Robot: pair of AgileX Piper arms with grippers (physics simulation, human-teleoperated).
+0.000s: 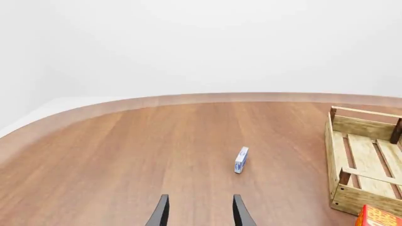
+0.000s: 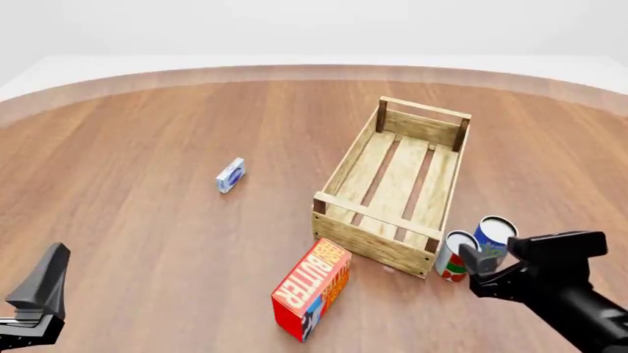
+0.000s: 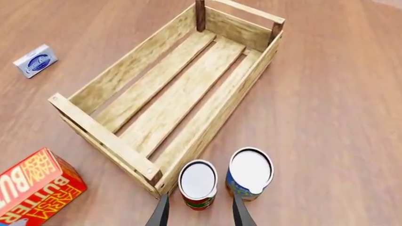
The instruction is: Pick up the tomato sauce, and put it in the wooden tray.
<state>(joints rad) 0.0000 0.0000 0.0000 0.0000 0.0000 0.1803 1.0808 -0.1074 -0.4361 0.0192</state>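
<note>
— Which step is this, do you reckon?

— The approach, I'd say. The right gripper point(image 3: 199, 212) hangs over the tomato sauce point(image 3: 198, 183), fingers parted about a can's width, holding nothing; the can stands just ahead of the tips, lined up with the gap.

— And that blue and yellow can point(image 3: 250, 173)?

— Right beside it, just off the outer finger, so the descent must straddle only the red one.

— Then?

— Close, lift, and carry it over the near wall of the wooden tray point(image 3: 113, 136), which the can stands against. Beyond lies bare slatted floor.

— The left gripper point(image 1: 199, 212)?

— Idle, fingers apart, a small blue box point(image 1: 241, 160) far ahead.
</note>
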